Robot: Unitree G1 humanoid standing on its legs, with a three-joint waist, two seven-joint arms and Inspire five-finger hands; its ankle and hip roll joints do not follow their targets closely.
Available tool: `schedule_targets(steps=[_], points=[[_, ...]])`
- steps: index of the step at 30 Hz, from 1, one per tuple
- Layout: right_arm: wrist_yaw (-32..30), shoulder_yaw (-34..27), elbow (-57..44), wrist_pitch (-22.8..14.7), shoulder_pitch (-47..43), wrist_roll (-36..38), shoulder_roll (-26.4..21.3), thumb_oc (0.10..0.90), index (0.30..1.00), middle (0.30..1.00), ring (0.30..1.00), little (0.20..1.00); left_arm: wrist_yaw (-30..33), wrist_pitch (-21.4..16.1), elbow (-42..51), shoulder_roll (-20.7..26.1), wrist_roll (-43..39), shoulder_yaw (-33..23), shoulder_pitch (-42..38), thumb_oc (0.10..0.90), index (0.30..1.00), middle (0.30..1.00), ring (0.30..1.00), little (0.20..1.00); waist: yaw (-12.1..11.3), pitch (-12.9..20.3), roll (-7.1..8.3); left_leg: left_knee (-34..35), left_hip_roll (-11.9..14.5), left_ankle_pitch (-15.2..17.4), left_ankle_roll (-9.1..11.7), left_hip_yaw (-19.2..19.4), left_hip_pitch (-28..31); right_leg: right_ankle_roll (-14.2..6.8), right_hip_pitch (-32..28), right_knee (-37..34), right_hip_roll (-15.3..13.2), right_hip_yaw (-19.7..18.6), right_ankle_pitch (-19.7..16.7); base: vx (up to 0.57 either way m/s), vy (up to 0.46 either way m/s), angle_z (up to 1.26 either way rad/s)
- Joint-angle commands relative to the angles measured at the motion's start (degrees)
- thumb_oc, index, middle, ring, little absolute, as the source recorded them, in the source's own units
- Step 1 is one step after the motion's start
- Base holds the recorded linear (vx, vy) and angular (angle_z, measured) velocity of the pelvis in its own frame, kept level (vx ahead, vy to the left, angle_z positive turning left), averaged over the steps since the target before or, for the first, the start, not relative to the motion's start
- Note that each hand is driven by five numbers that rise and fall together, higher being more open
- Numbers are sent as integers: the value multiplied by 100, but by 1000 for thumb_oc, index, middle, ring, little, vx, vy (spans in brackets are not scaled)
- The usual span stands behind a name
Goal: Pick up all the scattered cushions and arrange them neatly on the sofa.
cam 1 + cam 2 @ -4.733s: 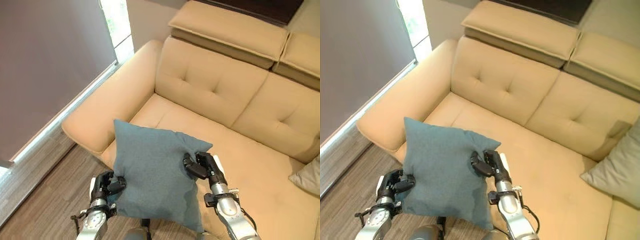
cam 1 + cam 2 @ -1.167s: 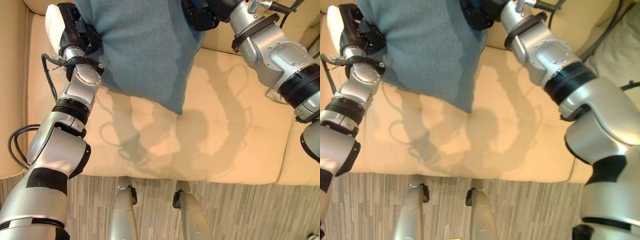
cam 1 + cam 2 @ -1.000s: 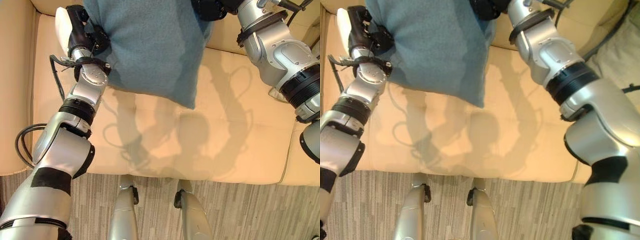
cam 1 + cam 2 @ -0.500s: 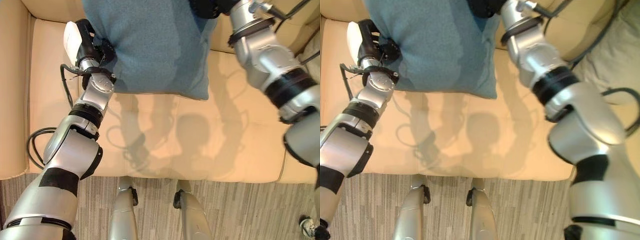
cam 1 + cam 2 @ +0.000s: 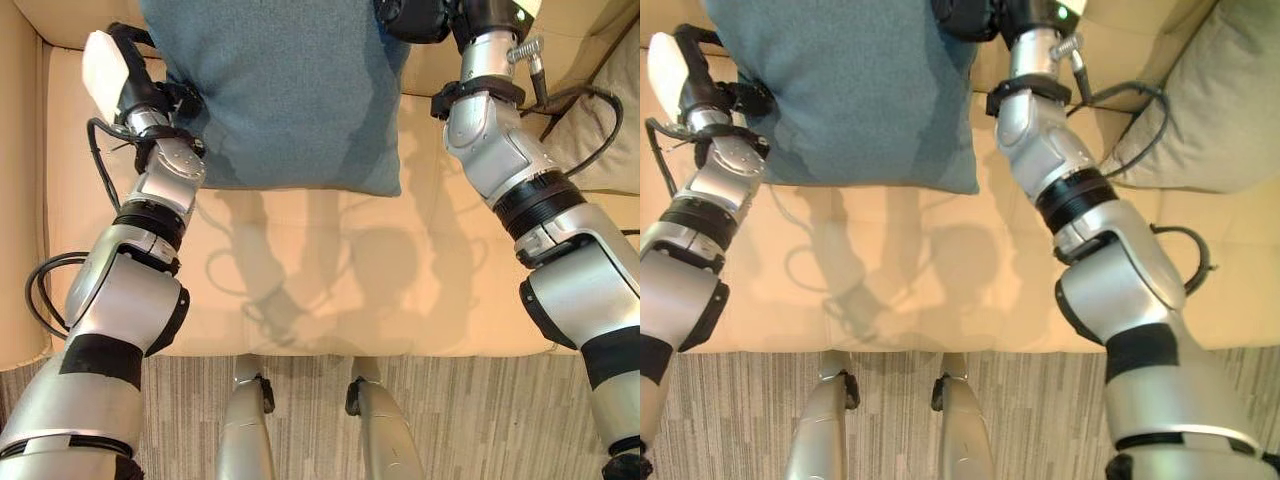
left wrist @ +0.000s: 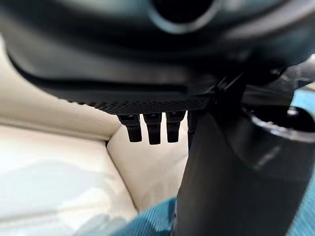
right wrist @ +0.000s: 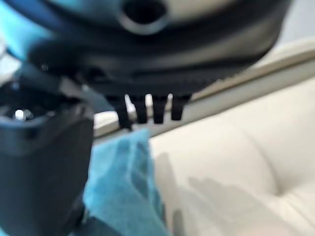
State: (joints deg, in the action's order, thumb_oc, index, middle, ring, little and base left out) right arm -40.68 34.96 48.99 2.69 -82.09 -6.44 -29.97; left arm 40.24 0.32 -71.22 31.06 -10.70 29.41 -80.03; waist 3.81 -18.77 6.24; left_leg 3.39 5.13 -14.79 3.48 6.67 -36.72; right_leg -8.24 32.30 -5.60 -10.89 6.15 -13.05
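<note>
Setting: tan sofa (image 5: 300, 280), seat under my arms
Cushion: teal cushion (image 5: 280, 90) had swung level; lower edge near the seat
Hands: left hand (image 5: 150, 95) and right hand (image 5: 420, 15) had opened at its side edges
Meaning: I judged placement close

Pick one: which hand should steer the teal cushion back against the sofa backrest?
Neither alone, probably. The left hand is open at the teal cushion's left edge and the right hand at its upper right, over the sofa seat. If forced: left, lower hand.

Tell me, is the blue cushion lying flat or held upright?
Upright: the blue cushion rests on the sofa between the open left and right robot hands.
</note>
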Motion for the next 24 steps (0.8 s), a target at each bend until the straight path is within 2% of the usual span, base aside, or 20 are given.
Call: schedule_targets(steps=[1, 3, 4, 5, 8, 9, 11, 16, 18, 21, 22, 24], points=[[-925, -550, 69, -170, 79, 475, -188, 800, 900, 900, 900, 900, 795, -494, -34, 275, -240, -460, -764, 800, 900, 900, 900, 900, 101, 461, -352, 161, 59, 671, 387, -254, 515, -277, -567, 252, -50, 12, 679, 36, 8, 7], [-985, -1117, -558, -215, 551, 623, -262, 800, 900, 900, 900, 900, 694, -1045, 786, 14, -1266, -1296, -552, 800, 900, 900, 900, 900, 83, 492, -430, 161, 9, 754, 347, -270, 651, -252, -689, 277, -62, 3, 752, 43, 10, 1], [-983, -1127, -583, -206, 582, 618, -270, 800, 900, 900, 900, 900, 697, -1041, 807, 5, -1265, -1300, -526, 800, 900, 900, 900, 900, 77, 495, -431, 161, 9, 757, 347, -271, 662, -252, -700, 279, -62, 5, 755, 59, 7, -7], [-969, -1420, -924, -351, 850, 778, -310, 800, 900, 900, 900, 900, 662, -1332, 1378, -40, -1599, -1560, -407, 800, 900, 900, 900, 900, 70, 531, -470, 161, -8, 806, 332, -254, 759, -236, -781, 292, -76, -5, 795, 49, 2, -5], [-812, -1605, -1197, -548, 1147, 939, -375, 800, 900, 900, 900, 900, 633, -1505, 1904, -53, -1657, -1693, -183, 800, 900, 900, 900, 900, 50, 580, -482, 161, -22, 842, 323, -247, 857, -218, -869, 298, -89, 0, 826, 29, -4, -2], [-576, -1679, -1332, -634, 1395, 999, -441, 800, 900, 900, 900, 900, 423, -1549, 2223, -60, -1741, -1771, 72, 800, 900, 900, 900, 900, 42, 652, -488, 161, -25, 873, 311, -229, 963, -199, -951, 321, -89, 9, 873, 60, -19, -4], [-409, -1680, -1397, -696, 1529, 1083, -463, 800, 900, 900, 900, 900, 228, -1559, 2117, -90, -1972, -1753, 132, 800, 900, 900, 900, 900, 50, 703, -477, 161, -23, 848, 305, -201, 1032, -179, -1014, 326, -85, 13, 867, 0, 0, 0], [50, -1737, -1892, -609, 2125, 1045, -643, 800, 900, 900, 900, 900, -359, -1578, 2741, -83, -2382, -1699, 761, 800, 900, 900, 900, 900, 46, 777, -493, 161, -15, 940, 279, -190, 1281, -162, -1256, 355, -56, 33, 973, 24, -14, 0], [210, -1779, -1975, -578, 2284, 1125, -721, 800, 900, 900, 900, 900, -603, -1323, 2754, -92, -2165, -1490, 1128, 800, 900, 900, 900, 900, 13, 701, -504, 161, 6, 909, 232, -205, 1362, -139, -1296, 454, -71, 47, 1011, 0, 0, 0], [236, -1839, -2036, -594, 2341, 1195, -675, 800, 900, 900, 900, 900, -626, -1195, 2586, -259, -2090, -1502, 1311, 800, 900, 900, 900, 900, -6, 628, -485, 161, 12, 925, 223, -200, 1427, -122, -1299, 539, -78, 27, 1068, -44, -9, -3], [233, -1867, -2088, -643, 2278, 1276, -651, 800, 900, 900, 900, 900, -637, -989, 2176, -392, -1892, -1511, 1393, 800, 900, 900, 900, 900, -6, 540, -454, 153, 24, 883, 229, -200, 1380, -106, -1218, 586, -78, 19, 1067, -43, -11, -6], [230, -1874, -2138, -684, 2272, 1316, -654, 800, 900, 900, 900, 900, -637, -932, 1971, -427, -1826, -1517, 1370, 800, 900, 900, 900, 900, -2, 507, -444, 154, 27, 862, 236, -202, 1338, -102, -1173, 601, -74, 10, 1060, -52, -6, -3]])
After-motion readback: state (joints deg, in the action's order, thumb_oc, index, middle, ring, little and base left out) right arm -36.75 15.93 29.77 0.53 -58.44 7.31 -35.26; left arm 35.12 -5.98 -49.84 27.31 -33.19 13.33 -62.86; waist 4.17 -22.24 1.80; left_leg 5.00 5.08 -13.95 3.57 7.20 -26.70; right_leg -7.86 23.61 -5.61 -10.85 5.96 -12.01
